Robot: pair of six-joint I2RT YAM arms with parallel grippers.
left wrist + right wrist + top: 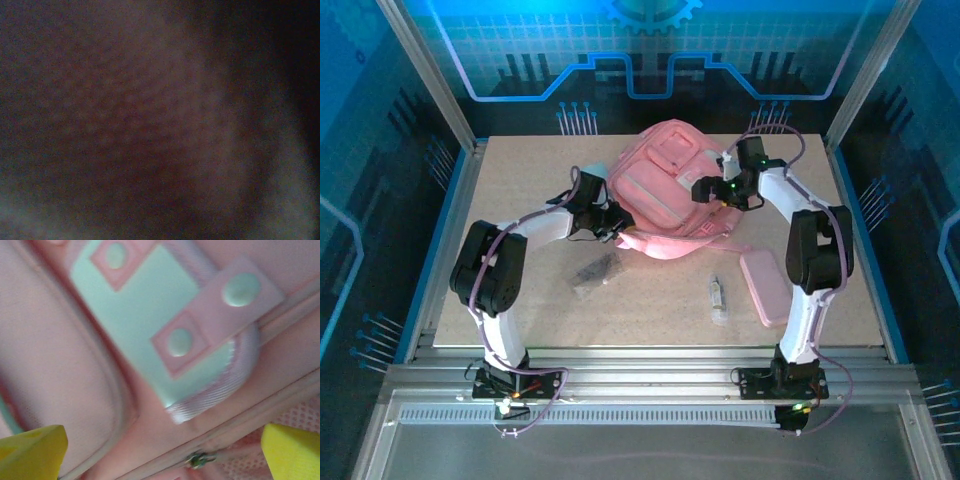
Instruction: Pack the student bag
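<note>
- Two claws of mine are at the student bag (665,190), which lies front up on the far middle of the table (520,310), between my two arms.
- My right claw (708,190) hangs over the right part of the bag's front. Its jaws are released and wide apart, grasping nothing.
- Right wrist view: my yellow fingertips (31,452) sit at the two lower corners, and the bag's pink fabric spans the gap between them.
- Same view: a pale mint green patch (145,300) carries pink square tabs with pale round studs. A ribbed pale band edges its lower corner.
- Same view: a small metal zip pull (200,459) lies on a zip line near the lower edge, between my fingertips.
- My left claw (616,222) is pressed against the bag's lower left side. I cannot tell whether it is clenched or released.
- Left wrist view: a dark, blurred reddish-brown surface in which no detail can be read.
- A flat pink pencil case (765,288) lies on the table just beside my right arm, apart from the bag.
- A small pale object (718,296) lies just left of the pencil case. It is too small to tell what it is.
- A dark crumpled object (596,270) lies on the table nearer the edge than my left claw, apart from the bag.
</note>
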